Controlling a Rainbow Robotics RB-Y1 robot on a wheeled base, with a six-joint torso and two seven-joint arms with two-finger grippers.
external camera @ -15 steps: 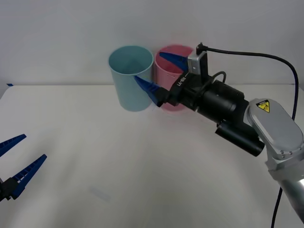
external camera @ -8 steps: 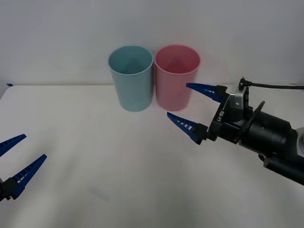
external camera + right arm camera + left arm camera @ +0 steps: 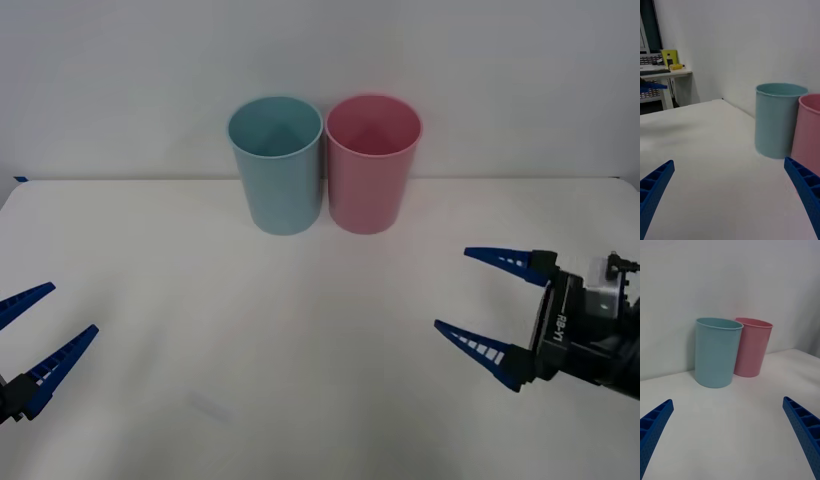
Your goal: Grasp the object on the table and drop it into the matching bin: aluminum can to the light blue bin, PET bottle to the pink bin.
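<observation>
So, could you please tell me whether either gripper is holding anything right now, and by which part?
Nothing is held: the left gripper and right gripper are both open and empty.

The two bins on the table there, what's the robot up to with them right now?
Nothing is being held. The right gripper is open and empty above the table's right side, away from the bins. The left gripper waits open at the left edge. The light blue bin and pink bin stand upright, side by side.

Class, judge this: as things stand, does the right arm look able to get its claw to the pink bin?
Probably yes. The right claw hangs open over bare table, and nothing lies between it and the pink bin. The blue bin stands on the pink bin's far side, out of the way.
</observation>
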